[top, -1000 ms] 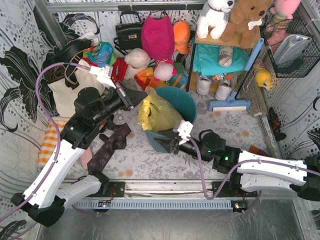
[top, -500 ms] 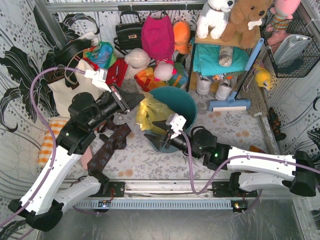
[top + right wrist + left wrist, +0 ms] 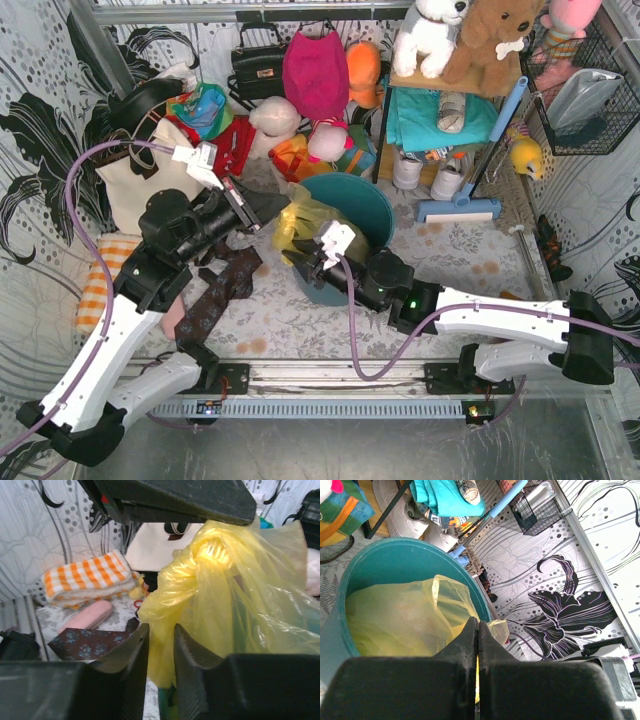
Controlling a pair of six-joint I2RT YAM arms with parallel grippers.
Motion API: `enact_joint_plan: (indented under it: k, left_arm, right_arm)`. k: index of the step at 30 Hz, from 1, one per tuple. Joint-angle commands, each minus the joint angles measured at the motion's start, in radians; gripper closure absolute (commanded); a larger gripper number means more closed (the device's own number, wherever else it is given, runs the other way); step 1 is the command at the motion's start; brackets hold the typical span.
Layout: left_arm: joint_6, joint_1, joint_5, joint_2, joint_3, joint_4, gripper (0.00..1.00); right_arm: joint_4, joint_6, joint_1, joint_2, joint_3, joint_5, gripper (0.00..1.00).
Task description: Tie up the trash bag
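The yellow-green trash bag [image 3: 308, 225] sits in the teal bin [image 3: 375, 205], its top pulled up and left. My left gripper [image 3: 268, 203] is shut on a fold of the bag's rim; in the left wrist view the jaws [image 3: 478, 630] pinch yellow plastic, with the bag [image 3: 405, 620] filling the bin [image 3: 395, 550] behind. My right gripper [image 3: 305, 262] is at the bin's near-left side. In the right wrist view its jaws [image 3: 161, 637] stand narrowly apart around a hanging twisted strand of the bag [image 3: 200, 595], just below the left gripper's fingers [image 3: 180, 500].
A cream tote bag [image 3: 130, 185], an orange checked cloth [image 3: 100, 280], a dark patterned cloth [image 3: 220, 295] and a pink case [image 3: 85, 620] lie left of the bin. Toys and bags crowd the back wall. A shelf with shoes and a blue brush [image 3: 460, 210] stand right.
My right gripper has moved left and forward from the bin's near side to the hanging strand of the bag. My left gripper has barely moved, still holding the bag.
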Motion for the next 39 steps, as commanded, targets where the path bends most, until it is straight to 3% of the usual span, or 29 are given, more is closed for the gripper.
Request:
enact_joint_plan:
  k: [1, 3, 4, 14, 31, 39]
  left_arm:
    - [-0.001, -0.003, 0.007, -0.027, 0.0, 0.032, 1.0]
    - [0.005, -0.004, -0.007, -0.04, 0.0, 0.022, 1.0]
    - [0.006, -0.004, -0.011, -0.044, 0.0, 0.017, 1.0]
    - [0.04, -0.003, -0.094, -0.075, 0.004, -0.038, 1.0]
    - [0.139, -0.003, -0.166, 0.021, 0.126, -0.017, 1.0]
    - [0.144, -0.003, -0.198, 0.042, 0.108, 0.02, 1.0]
  right_arm:
    - [0.065, -0.037, 0.003, -0.001, 0.03, 0.055, 0.84]
    - [0.066, -0.045, 0.003, -0.012, 0.023, 0.065, 0.99]
    - [0.07, -0.044, 0.003, -0.02, 0.016, 0.075, 1.0]
    - [0.083, -0.049, 0.004, -0.08, -0.041, 0.118, 1.0]
    - [0.006, 0.035, 0.003, -0.219, -0.14, 0.115, 1.0]
    - [-0.042, 0.075, 0.003, -0.286, -0.188, 0.097, 1.0]
